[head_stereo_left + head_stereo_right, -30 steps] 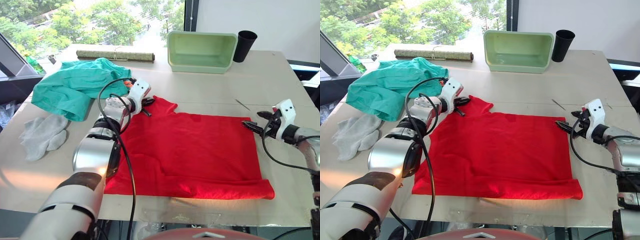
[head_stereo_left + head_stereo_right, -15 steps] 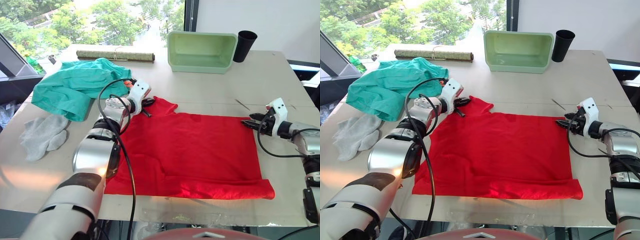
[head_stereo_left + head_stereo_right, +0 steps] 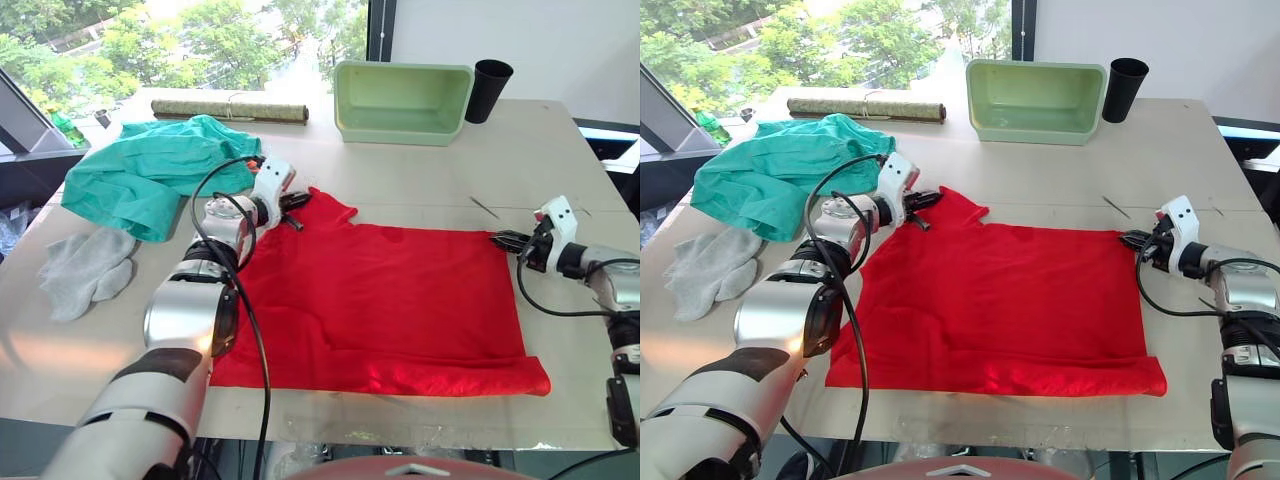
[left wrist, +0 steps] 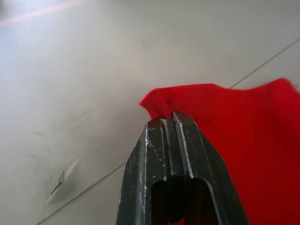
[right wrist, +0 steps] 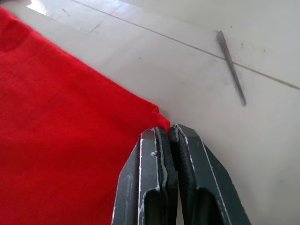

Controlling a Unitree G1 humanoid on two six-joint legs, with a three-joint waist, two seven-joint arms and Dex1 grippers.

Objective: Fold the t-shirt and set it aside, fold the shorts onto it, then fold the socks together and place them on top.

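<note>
The red t-shirt (image 3: 390, 300) lies spread flat across the middle of the table. My left gripper (image 3: 297, 203) is at its far left corner, and the left wrist view shows it shut on a pinch of red fabric (image 4: 161, 101). My right gripper (image 3: 499, 238) is at the far right corner, and the right wrist view shows its jaws closed on the tip of that corner (image 5: 159, 119). The teal shorts (image 3: 150, 170) lie bunched at the far left. The grey socks (image 3: 85, 268) rest near the table's left edge.
A pale green bin (image 3: 403, 100) and a black cup (image 3: 490, 90) stand at the back of the table. A rolled mat (image 3: 230, 108) lies at the back left. A thin dark stick (image 3: 485, 207) rests just beyond my right gripper.
My right gripper has gone from open to shut on the t-shirt's far right corner. The left gripper keeps its hold on the far left corner.
</note>
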